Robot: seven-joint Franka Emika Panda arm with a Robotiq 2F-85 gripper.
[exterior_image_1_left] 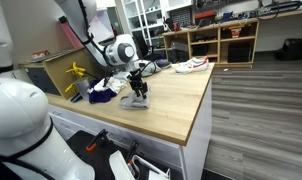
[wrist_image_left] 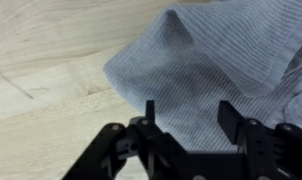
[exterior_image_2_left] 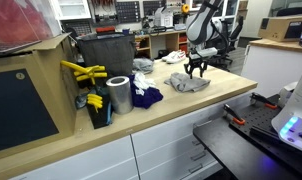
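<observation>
A crumpled grey cloth (wrist_image_left: 206,60) lies on the wooden table (wrist_image_left: 51,60). It also shows in both exterior views (exterior_image_1_left: 134,102) (exterior_image_2_left: 190,83). My gripper (wrist_image_left: 189,112) hangs just above the cloth with its fingers apart and nothing between them. In both exterior views the gripper (exterior_image_1_left: 139,91) (exterior_image_2_left: 197,68) points straight down over the cloth.
A dark blue cloth (exterior_image_2_left: 145,96) and a white cloth (exterior_image_2_left: 140,81) lie on the table. A silver can (exterior_image_2_left: 118,95), a black bin (exterior_image_2_left: 103,52) and yellow tools (exterior_image_2_left: 83,72) stand near the blue cloth. A white shoe (exterior_image_1_left: 191,65) lies at the far end. The table edge (exterior_image_1_left: 206,110) is close.
</observation>
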